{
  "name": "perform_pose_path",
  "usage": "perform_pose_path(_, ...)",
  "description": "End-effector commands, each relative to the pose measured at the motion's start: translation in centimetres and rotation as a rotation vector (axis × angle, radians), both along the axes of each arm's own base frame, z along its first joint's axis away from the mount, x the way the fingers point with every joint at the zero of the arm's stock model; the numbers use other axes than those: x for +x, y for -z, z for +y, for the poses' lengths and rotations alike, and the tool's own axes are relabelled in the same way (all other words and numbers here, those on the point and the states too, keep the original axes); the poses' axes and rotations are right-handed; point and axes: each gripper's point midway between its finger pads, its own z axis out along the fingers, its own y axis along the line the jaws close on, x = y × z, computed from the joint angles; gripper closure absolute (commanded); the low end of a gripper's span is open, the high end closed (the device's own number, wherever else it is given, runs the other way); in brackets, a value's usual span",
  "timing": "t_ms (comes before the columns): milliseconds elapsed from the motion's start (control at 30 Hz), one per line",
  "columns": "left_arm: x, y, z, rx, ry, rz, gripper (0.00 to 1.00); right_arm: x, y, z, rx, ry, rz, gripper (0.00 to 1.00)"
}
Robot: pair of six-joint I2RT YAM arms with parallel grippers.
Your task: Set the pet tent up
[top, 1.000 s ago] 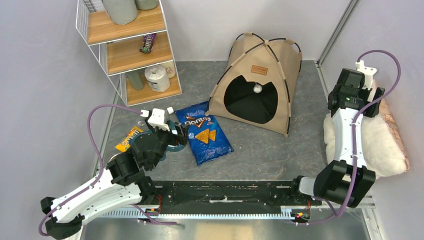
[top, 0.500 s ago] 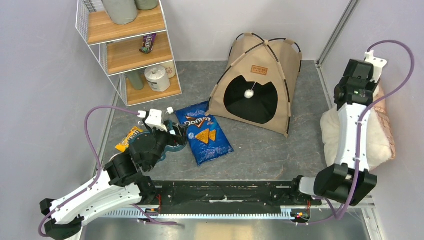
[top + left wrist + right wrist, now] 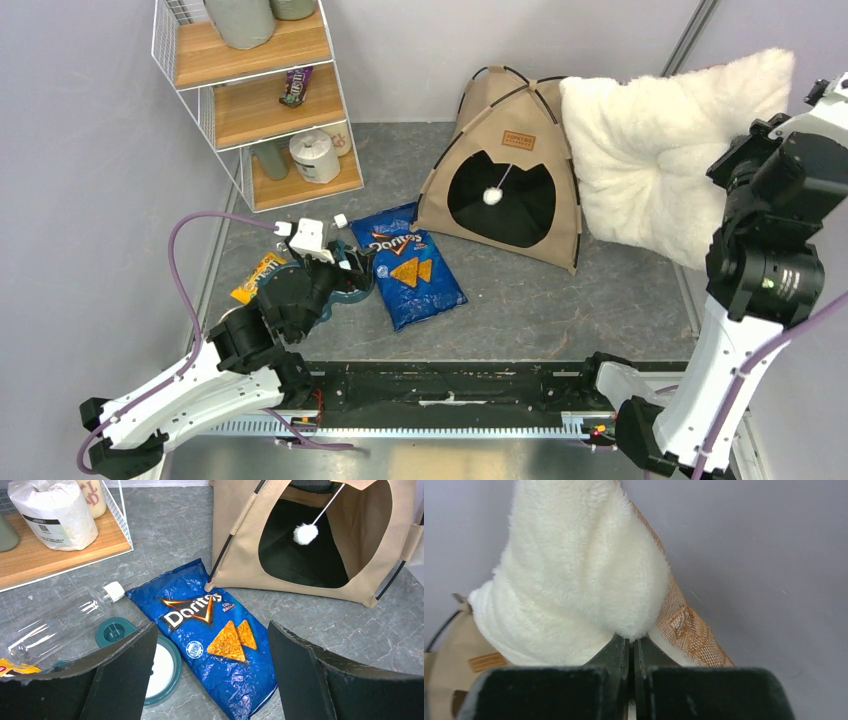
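Observation:
The pet tent (image 3: 510,170) stands upright at the back of the table, tan with black poles, its dark opening facing me and a white pom-pom (image 3: 491,196) hanging in it. My right gripper (image 3: 630,642) is shut on an edge of the fluffy white cushion (image 3: 650,160), held high in the air to the tent's right and covering the tent's right side in the top view. The cushion's pinkish-brown underside (image 3: 684,625) shows in the right wrist view. My left gripper (image 3: 210,655) is open and empty, high above the table beside the Doritos bag (image 3: 215,635), with the tent (image 3: 240,530) beyond it.
A wire shelf with wooden boards (image 3: 260,100) stands at the back left. A clear plastic bottle (image 3: 55,625), a teal pet bowl and a yellow snack pack (image 3: 257,277) lie by the left gripper. Grey walls close in on the left, back and right.
The right gripper shut on the cushion at the table's right edge and raised it high in front of the tent's right side. The pom-pom swung. The left arm barely shifted.

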Motion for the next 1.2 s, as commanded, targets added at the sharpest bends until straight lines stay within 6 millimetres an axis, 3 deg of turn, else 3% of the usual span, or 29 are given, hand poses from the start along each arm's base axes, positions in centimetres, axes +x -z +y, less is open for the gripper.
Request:
perform_pose_path(0,0.2,-1.1,-0.1,-0.038,-0.009,-0.029,0.13,-1.4,-5.4,4.0,-0.017,-0.184,-0.19,1.0)
perform_pose_path(167,0.4,-1.0,-0.3,-0.033,-0.011,-0.03,0.13,-2.7,-8.4,6.2,-0.026,-0.274,-0.279,1.0)
perform_pose_path(267,0.5,-1.0,-0.5,-0.029,-0.013,-0.033,0.13,-2.5,-8.9,7.9,-0.005,-0.368,-0.299,1.0)
perform_pose_path(400,1.0,-1.2,-1.1,-0.039,-0.014,-0.048,0.13,-1.8,-8.4,11.9,0.057,-0.591,-0.298,1.0)
perform_pose_path(567,2.3,-2.0,-2.8,-0.045,-0.015,-0.077,0.13,-1.6,-6.4,16.0,0.153,-0.841,-0.273,1.0)
perform_pose_path(700,4.3,-2.8,-5.0,-0.006,-0.016,-0.088,0.13,-1.3,-4.1,18.0,0.245,-0.974,-0.26,1.0)
perform_pose_path(900,9.0,-4.2,-8.1,0.022,0.014,-0.092,0.13,0.0,-0.7,19.6,0.421,-1.077,-0.238,1.0)
perform_pose_path(1067,13.2,-3.4,-9.7,-0.028,0.09,-0.069,0.14,1.4,3.0,20.2,0.53,-1.111,-0.2,1.0)
perform_pose_path(1167,14.6,-1.7,-10.9,-0.004,0.145,-0.058,0.14,1.8,4.4,20.4,0.552,-1.109,-0.18,1.0)
